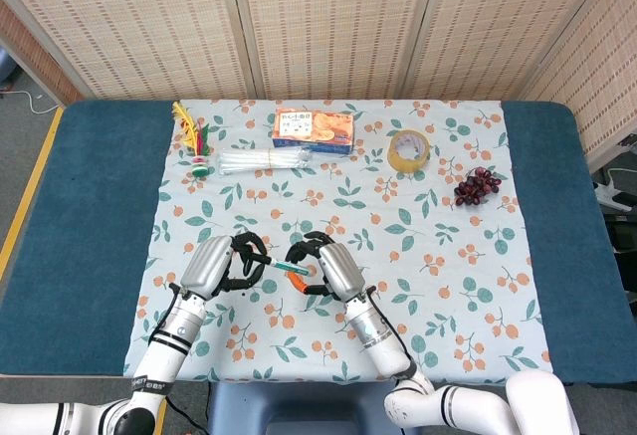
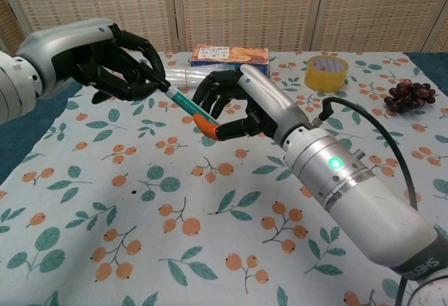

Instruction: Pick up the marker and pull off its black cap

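Apparently capped marker (image 2: 189, 104), both hands gripping

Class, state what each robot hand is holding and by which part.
Teal marker: right hand grips the teal end, left hand the black cap end.

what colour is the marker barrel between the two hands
Teal-green, with the right hand's orange thumb tip on it; the marker shows best in the chest view.

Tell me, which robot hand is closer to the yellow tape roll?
The right hand. The tape roll lies far back on the table, toward the right side. The left hand is farther off, on the other side of the marker both hands hold.
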`<state>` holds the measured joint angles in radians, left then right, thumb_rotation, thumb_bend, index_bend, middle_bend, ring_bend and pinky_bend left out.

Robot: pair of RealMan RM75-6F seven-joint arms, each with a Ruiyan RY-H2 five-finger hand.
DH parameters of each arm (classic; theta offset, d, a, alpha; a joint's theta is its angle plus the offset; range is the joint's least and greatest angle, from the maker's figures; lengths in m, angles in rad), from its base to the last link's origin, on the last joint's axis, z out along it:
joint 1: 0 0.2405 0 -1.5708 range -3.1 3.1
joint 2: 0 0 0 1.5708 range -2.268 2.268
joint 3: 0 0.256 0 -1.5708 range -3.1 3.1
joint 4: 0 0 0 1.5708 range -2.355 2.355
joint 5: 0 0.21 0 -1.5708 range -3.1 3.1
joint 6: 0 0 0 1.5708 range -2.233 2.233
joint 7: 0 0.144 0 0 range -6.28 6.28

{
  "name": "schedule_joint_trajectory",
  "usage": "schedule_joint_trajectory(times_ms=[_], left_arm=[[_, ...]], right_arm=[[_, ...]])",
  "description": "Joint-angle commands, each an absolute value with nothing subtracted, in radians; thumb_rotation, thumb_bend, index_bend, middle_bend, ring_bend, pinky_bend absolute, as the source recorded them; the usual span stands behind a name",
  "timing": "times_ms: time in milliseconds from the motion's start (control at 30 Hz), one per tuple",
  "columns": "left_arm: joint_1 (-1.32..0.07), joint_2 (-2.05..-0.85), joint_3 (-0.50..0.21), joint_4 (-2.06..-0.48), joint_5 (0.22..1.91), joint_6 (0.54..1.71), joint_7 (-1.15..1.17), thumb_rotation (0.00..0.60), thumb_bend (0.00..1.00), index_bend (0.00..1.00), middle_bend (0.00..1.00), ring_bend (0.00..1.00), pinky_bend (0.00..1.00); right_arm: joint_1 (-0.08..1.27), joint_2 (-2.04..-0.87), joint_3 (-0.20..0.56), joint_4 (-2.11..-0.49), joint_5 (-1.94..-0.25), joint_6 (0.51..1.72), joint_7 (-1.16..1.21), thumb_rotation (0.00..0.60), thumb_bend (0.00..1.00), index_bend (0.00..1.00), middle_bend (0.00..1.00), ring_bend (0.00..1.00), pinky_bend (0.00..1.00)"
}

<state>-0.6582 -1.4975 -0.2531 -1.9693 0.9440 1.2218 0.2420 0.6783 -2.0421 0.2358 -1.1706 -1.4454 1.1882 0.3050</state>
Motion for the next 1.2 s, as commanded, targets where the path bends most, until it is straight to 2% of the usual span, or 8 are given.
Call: schedule_joint_trajectory(times_ms=[33,233,367,600,800,1000,1100,1200], left_arm=[[-0.658,-1.496,-0.255,-1.971,0.939,1.219,0.242,0.600,0.45,0.57,0.77,0.54,0.84],[-0.658,-1.502,-0.262,-1.975,0.928,1.229,0.253,0.600,0.66,0.70,0.85,0.58,0.85],[-0.654,-1.514,-0.259,-1.970,0.947,1.247,0.262,0.600,0.74,0.79,0.89,0.63,0.86],[-0.640,-1.538,-0.258,-1.950,1.003,1.278,0.242,0.600,0.76,0.82,0.93,0.66,0.89],[-0.633,-1.519,-0.278,-1.967,0.982,1.256,0.210,0.600,0.77,0.83,0.94,0.67,0.90],[-0.616,-1.464,-0.310,-1.956,0.952,1.217,0.131,0.600,0.72,0.83,0.94,0.67,0.90],[-0.618,-1.446,-0.298,-1.918,0.907,1.166,0.121,0.600,0.67,0.83,0.93,0.69,0.92],[-0.631,-1.471,-0.249,-1.839,0.894,1.133,0.169,0.600,0.66,0.81,0.91,0.70,0.92]], right_arm=[[0.679,-2.044,0.236,-1.168,-1.445,1.187,0.304,0.600,0.39,0.91,0.77,0.46,0.22],[0.680,-2.049,0.235,-1.165,-1.444,1.185,0.301,0.600,0.39,0.91,0.77,0.46,0.22],[0.680,-2.051,0.237,-1.166,-1.442,1.185,0.300,0.600,0.39,0.91,0.77,0.46,0.22],[0.678,-2.052,0.239,-1.164,-1.439,1.186,0.302,0.600,0.39,0.91,0.77,0.46,0.22],[0.671,-2.039,0.222,-1.156,-1.446,1.183,0.295,0.600,0.39,0.91,0.77,0.46,0.22],[0.646,-1.972,0.179,-1.121,-1.498,1.229,0.245,0.600,0.39,0.91,0.77,0.46,0.22],[0.643,-1.945,0.180,-1.088,-1.502,1.234,0.212,0.600,0.39,0.91,0.77,0.46,0.22],[0.647,-1.908,0.174,-1.081,-1.498,1.208,0.155,0.600,0.39,0.91,0.77,0.46,0.22]])
